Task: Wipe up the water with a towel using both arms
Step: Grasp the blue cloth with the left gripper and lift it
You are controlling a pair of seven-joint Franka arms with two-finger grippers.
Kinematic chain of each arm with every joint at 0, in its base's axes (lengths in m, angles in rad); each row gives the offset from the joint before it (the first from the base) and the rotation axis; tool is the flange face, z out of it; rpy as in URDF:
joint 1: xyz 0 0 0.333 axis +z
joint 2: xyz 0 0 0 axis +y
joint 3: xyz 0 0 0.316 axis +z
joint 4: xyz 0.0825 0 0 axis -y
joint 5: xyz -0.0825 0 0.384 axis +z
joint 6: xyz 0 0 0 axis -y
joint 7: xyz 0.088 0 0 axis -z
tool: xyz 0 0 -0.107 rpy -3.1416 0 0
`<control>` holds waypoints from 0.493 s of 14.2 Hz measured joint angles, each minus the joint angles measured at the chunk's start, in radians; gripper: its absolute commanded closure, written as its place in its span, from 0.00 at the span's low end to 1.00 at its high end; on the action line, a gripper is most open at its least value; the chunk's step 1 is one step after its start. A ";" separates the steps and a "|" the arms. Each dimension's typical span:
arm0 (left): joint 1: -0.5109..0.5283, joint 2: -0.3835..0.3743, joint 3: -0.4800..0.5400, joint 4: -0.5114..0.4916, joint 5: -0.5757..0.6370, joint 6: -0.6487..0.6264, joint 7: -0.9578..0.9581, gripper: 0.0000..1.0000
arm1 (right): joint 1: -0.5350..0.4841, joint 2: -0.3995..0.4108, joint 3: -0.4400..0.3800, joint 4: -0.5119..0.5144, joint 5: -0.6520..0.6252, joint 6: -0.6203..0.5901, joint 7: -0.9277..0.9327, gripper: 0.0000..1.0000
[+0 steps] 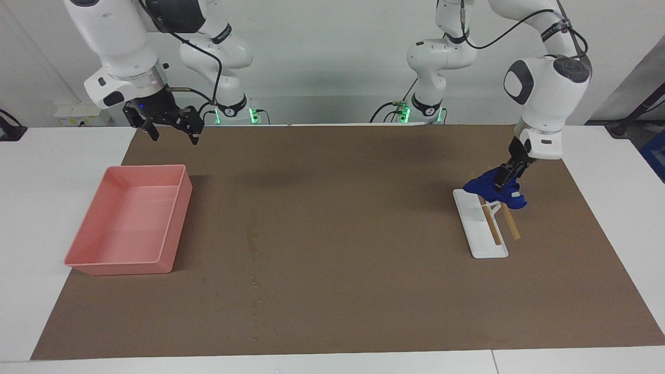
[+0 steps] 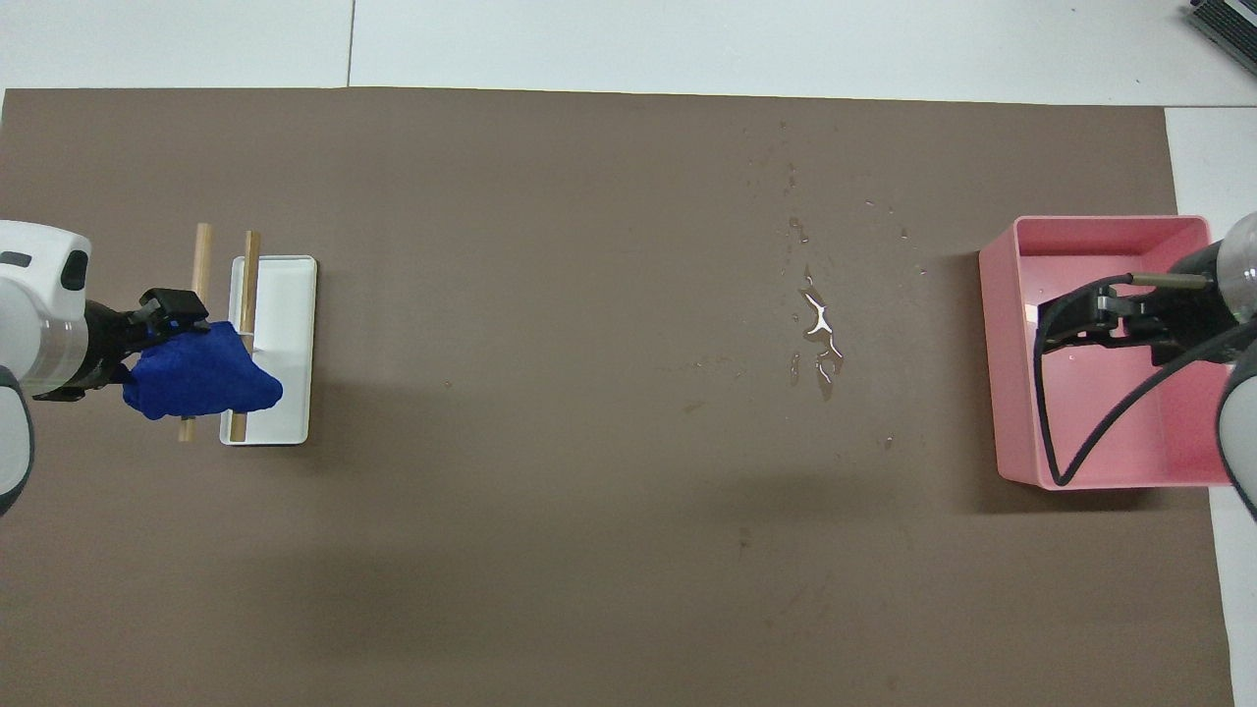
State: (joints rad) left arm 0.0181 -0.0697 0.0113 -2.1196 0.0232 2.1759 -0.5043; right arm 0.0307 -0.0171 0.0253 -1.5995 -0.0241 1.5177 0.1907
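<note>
two arms (image 1: 124, 47), one towel (image 1: 491, 188), one tray (image 1: 171, 218), one rack (image 1: 475, 228).

A brown mat (image 1: 363, 234) (image 2: 550, 550) covers most of a white table (image 1: 47, 176) (image 2: 746, 44). A shallow pink tray (image 1: 106, 261) (image 2: 1004, 353) sits on the mat at the right arm's end of the table. At the left arm's end stands a raised white rack (image 1: 486, 244) (image 2: 290, 324) with two wooden sticks (image 1: 492, 231) (image 2: 202, 257) running lengthwise along it.
</note>
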 measured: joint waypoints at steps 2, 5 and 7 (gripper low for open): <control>0.000 0.007 -0.005 -0.005 0.000 0.009 0.000 0.00 | 0.000 0.000 0.000 0.000 0.000 0.000 0.000 0.00; -0.003 0.022 -0.010 -0.012 0.000 0.034 0.000 0.39 | 0.000 0.000 0.000 0.000 0.000 0.000 0.000 0.00; -0.012 0.035 -0.011 -0.013 0.000 0.047 0.000 0.80 | 0.000 0.000 0.000 0.000 0.000 0.000 0.000 0.00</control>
State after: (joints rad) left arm 0.0065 -0.0343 0.0002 -2.1322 0.0233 2.2228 -0.5043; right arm 0.0307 -0.0171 0.0253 -1.5995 -0.0241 1.5177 0.1907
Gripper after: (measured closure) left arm 0.167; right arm 0.000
